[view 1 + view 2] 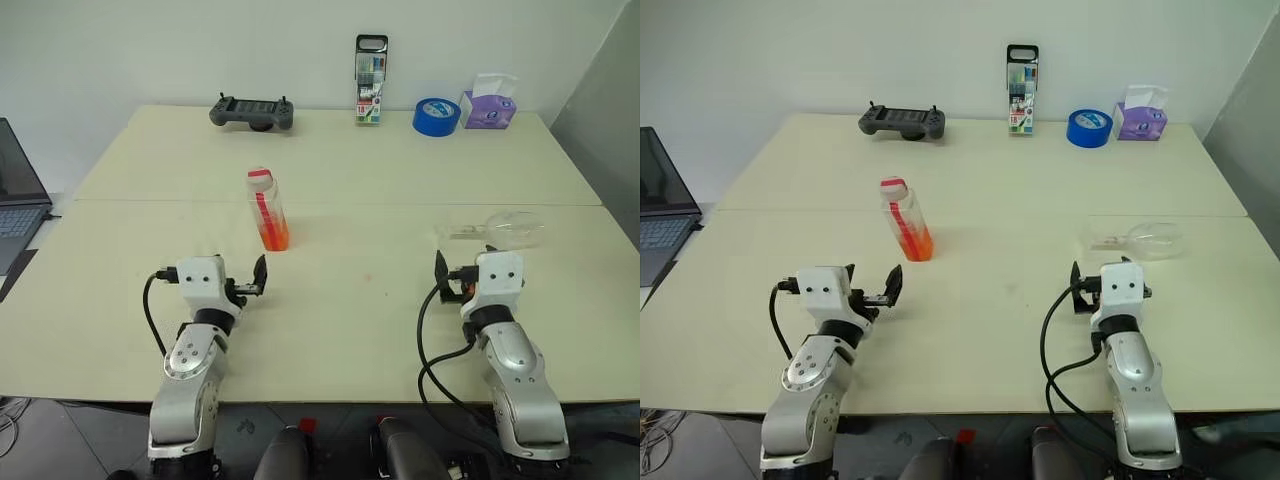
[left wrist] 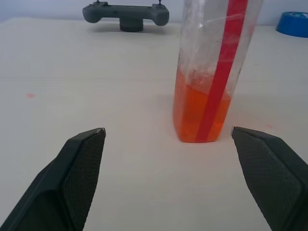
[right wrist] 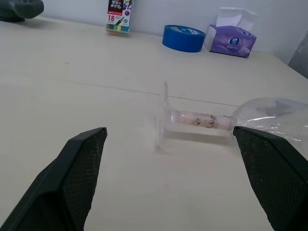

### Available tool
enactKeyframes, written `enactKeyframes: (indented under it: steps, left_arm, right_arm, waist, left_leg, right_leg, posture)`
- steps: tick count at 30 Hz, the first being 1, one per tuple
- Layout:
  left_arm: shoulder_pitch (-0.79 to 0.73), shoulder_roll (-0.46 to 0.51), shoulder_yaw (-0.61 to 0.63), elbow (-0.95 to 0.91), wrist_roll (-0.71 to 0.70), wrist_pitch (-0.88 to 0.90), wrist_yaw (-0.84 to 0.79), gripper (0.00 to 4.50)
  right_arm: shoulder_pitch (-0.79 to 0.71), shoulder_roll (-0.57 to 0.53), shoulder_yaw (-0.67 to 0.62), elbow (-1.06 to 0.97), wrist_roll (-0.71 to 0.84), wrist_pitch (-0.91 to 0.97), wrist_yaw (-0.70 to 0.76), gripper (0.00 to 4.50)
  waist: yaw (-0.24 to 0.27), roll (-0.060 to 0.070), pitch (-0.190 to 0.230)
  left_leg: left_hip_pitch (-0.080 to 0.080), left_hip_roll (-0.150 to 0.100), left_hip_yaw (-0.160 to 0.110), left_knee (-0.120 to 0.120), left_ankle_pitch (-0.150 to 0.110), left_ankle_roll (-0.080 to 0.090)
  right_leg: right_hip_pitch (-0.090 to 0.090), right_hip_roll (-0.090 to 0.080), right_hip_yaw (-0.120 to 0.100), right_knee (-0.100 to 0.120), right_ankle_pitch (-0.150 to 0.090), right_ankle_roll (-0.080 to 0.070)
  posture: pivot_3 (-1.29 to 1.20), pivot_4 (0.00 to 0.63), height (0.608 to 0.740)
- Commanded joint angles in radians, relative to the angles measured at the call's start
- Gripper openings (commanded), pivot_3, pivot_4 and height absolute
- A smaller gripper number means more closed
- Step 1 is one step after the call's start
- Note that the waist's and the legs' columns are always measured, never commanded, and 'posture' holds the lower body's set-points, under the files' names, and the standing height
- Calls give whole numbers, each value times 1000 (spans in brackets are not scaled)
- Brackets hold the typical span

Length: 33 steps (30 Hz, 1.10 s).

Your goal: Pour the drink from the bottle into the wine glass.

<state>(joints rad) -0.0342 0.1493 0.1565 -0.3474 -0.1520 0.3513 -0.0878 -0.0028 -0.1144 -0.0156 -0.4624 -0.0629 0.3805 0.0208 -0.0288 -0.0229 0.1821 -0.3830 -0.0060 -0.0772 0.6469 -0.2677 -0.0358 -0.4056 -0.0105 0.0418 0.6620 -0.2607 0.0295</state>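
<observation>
Toward the worktop (image 1: 330,330) middle, left of centre: bottle (image 1: 268,208) upright, drink (image 1: 274,236) low inside; wine glass (image 1: 497,230) on its side near the right edge. Left hand (image 1: 255,282) and right hand (image 1: 447,278) wide open, empty. Left wrist: bottle just ahead of fingers (image 2: 72,178). Right wrist: wine glass lying across, untouched.

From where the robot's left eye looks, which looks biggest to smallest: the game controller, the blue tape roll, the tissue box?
1. Game controller, clearly the widest.
2. Tissue box.
3. Blue tape roll.
</observation>
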Motion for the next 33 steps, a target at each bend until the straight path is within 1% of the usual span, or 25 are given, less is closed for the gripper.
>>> enactKeyframes:
  steps: [1, 4, 8, 10, 13, 14, 16, 19, 21, 25, 33]
  left_arm:
    - [-14, 1, -14, -42, 24, -7, 20, 4474]
    - [14, 1, -48, -42, 26, -32, -8, 4474]
    - [24, -29, -63, -53, 23, -24, 19, 4474]
    - [17, -34, -76, -50, 32, -31, 21, 4474]
    - [-25, -45, -83, -23, 43, -37, 39, 4474]
    - [-49, -46, -83, -11, 54, -39, 50, 4474]
    - [-82, -48, -82, 6, 68, -41, 66, 4474]
    - [-163, -56, -75, 65, 86, -51, 97, 4474]
    - [-206, -58, -70, 105, 89, -64, 105, 4474]
    - [-269, -67, -66, 192, 90, -106, 113, 4474]
    - [-400, -65, -61, 384, 96, -226, 118, 4474]
  right_arm:
    - [5, -1, -11, -47, -7, -13, -7, 4500]
    - [12, -11, 6, -56, 5, -12, 22, 4500]
    - [9, -27, 46, -65, 10, -10, 62, 4500]
    - [-7, -44, 76, -71, 27, -5, 108, 4500]
    - [-60, -108, 145, -84, 95, 38, 265, 4500]
    - [-89, -128, 150, -92, 150, 85, 323, 4500]
    - [-132, -154, 149, -104, 225, 148, 394, 4500]
    - [-254, -193, 137, -89, 299, 215, 469, 4500]
    - [-308, -211, 139, -69, 313, 226, 489, 4500]
    - [-358, -224, 143, -40, 333, 227, 507, 4500]
    - [-391, -225, 154, -17, 347, 219, 519, 4500]
  waist:
    - [0, 0, 0]
    - [0, 0, 0]
    - [0, 0, 0]
    - [0, 0, 0]
    - [-1, 0, 0]
    - [-1, 0, 0]
    - [-1, 0, 0]
    - [0, 0, 0]
    - [0, 0, 0]
    - [1, -1, 0]
    - [3, -1, 0]
  left_leg:
    - [0, 0, 0, 0, 0, 0]
    - [0, 0, 0, 0, 0, 0]
    - [0, 0, 1, 0, 0, 0]
    - [0, 0, 0, 0, 0, 0]
    - [1, 0, 1, 1, 0, 0]
    - [1, 0, 1, 1, 1, 1]
    - [1, 0, 0, 1, 1, 1]
    - [1, -1, 0, 1, 1, 2]
    - [1, -1, 0, 2, 1, 2]
    - [0, -1, -1, 0, 1, 2]
    - [-1, -2, -1, 0, 1, 1]
  right_leg:
    - [0, 0, 0, 0, 0, 0]
    - [0, 0, 0, 0, 0, 0]
    - [0, 0, 0, 0, 0, 0]
    - [0, 0, 0, 0, 0, 0]
    - [0, 1, 0, 1, 0, 0]
    - [0, 2, 0, 1, 0, 0]
    - [1, 4, -1, 1, 0, 0]
    - [1, 4, -1, 1, 0, 0]
    - [1, 4, -1, 1, 1, -1]
    - [1, 4, -2, 1, 3, -5]
    - [0, 1, -2, 1, 4, -5]
  posture:
    - [0, 150, 740]
    - [0, 150, 740]
    - [0, 150, 740]
    - [0, 150, 740]
    - [0, 150, 740]
    - [0, 150, 740]
    - [0, 150, 740]
    - [0, 150, 740]
    - [0, 150, 740]
    - [0, 150, 740]
    - [0, 150, 740]
